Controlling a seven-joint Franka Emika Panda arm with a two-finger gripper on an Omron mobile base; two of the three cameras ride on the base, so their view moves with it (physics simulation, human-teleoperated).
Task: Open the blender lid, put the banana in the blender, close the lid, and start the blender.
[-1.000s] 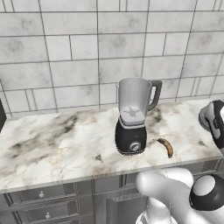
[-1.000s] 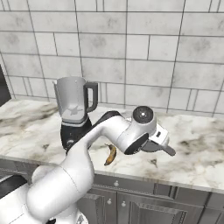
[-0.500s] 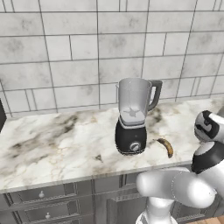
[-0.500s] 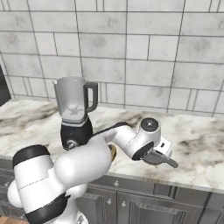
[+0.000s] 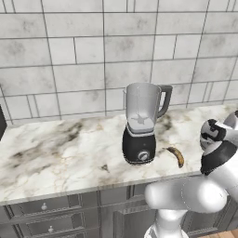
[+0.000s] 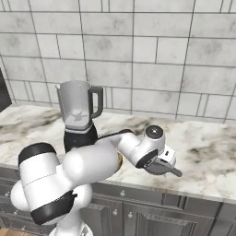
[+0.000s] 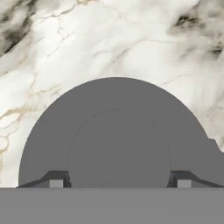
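Blender lid (image 7: 118,140) under gripper (image 7: 118,183), over marble counter (image 7: 109,39) right of blender (image 5: 141,125); fingers wide, straddling the lid's raised centre; actual grip unclear. Jar open. Banana (image 5: 176,155) beside base. Robot should set lid flat, release cleanly.

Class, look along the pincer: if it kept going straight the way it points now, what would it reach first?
The lid. It sits right ahead of the pincer, whose tips straddle its raised centre, with the marble counter beneath. Depth is unclear, so whether the tips already touch it cannot be told.
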